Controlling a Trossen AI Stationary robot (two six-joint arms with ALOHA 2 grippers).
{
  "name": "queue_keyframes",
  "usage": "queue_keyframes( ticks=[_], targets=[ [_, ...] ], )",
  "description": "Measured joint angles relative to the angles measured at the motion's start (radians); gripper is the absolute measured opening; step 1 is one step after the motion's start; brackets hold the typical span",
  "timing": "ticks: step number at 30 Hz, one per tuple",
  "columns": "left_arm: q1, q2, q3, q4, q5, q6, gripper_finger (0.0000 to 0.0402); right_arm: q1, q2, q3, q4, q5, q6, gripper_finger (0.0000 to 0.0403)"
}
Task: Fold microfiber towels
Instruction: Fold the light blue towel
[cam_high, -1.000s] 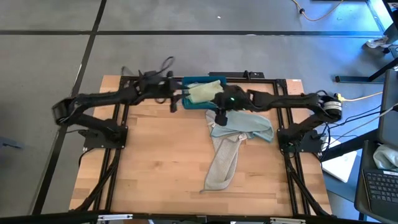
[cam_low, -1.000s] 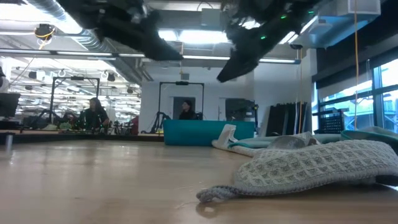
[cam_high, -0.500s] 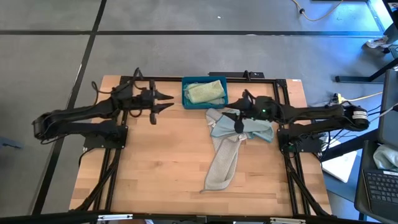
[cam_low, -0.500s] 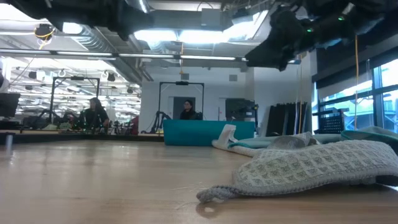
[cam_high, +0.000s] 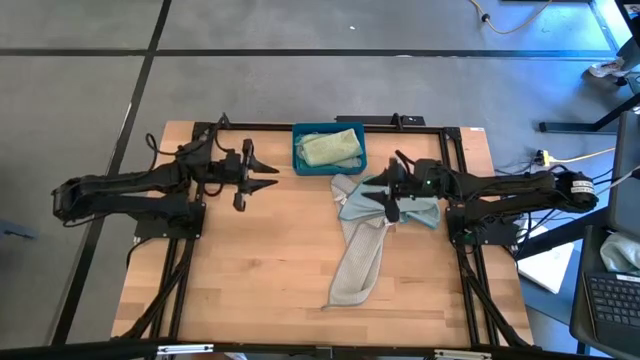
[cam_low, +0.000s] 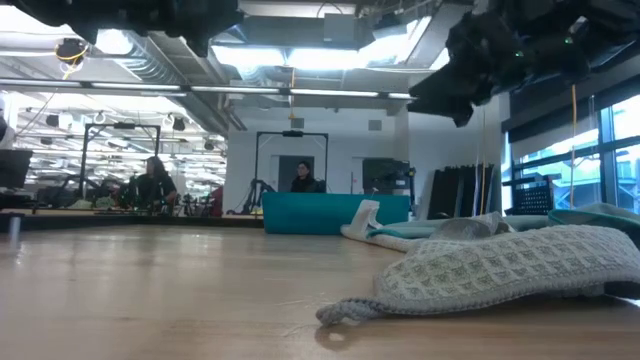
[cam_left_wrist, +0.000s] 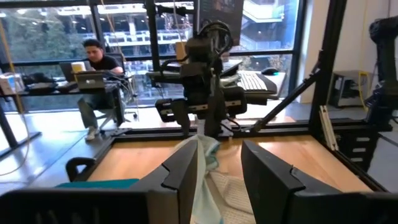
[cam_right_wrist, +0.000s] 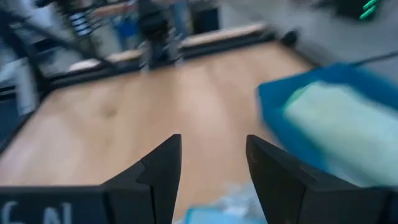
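A pale green towel (cam_high: 328, 148) lies folded in the teal-blue bin (cam_high: 300, 165) at the table's far edge. A pale blue towel (cam_high: 410, 208) lies crumpled on the table right of the bin. A long grey-beige towel (cam_high: 360, 262) runs from under it toward the near edge, and also shows in the low view (cam_low: 500, 270). My right gripper (cam_high: 383, 198) is open and empty above the blue towel's left part; its wrist view (cam_right_wrist: 211, 168) shows the bin (cam_right_wrist: 273, 106). My left gripper (cam_high: 272, 174) is open and empty, left of the bin, pointing right (cam_left_wrist: 217, 168).
Bare wooden table (cam_high: 250, 270) lies left of and in front of the towels. A dark metal frame (cam_high: 440, 128) runs around the table's far edge and sides. People sit at desks in the room beyond (cam_left_wrist: 99, 56).
My left gripper has drawn back from the bin toward the table's left. My right gripper has moved away from the bin toward the table's right and a little nearer, over the blue towel. The towels lie as before.
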Motion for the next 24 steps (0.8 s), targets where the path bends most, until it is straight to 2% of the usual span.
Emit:
queue_keyframes(
  ticks=[5,14,24],
  targets=[
    [-0.015,0.001,0.0,0.019,0.0,-0.01,0.0115,0.021,0.0,0.0,-0.061,-0.117,0.073,0.0182],
    [-0.02,0.0,0.0,0.016,-0.001,0.033,0.0116,0.098,0.005,0.0,0.047,-0.088,0.026,0.0182],
    [-0.02,0.0,0.0,0.017,-0.014,0.033,0.0115,0.106,0.005,0.0,0.065,-0.038,0.002,0.0182]
  ],
)
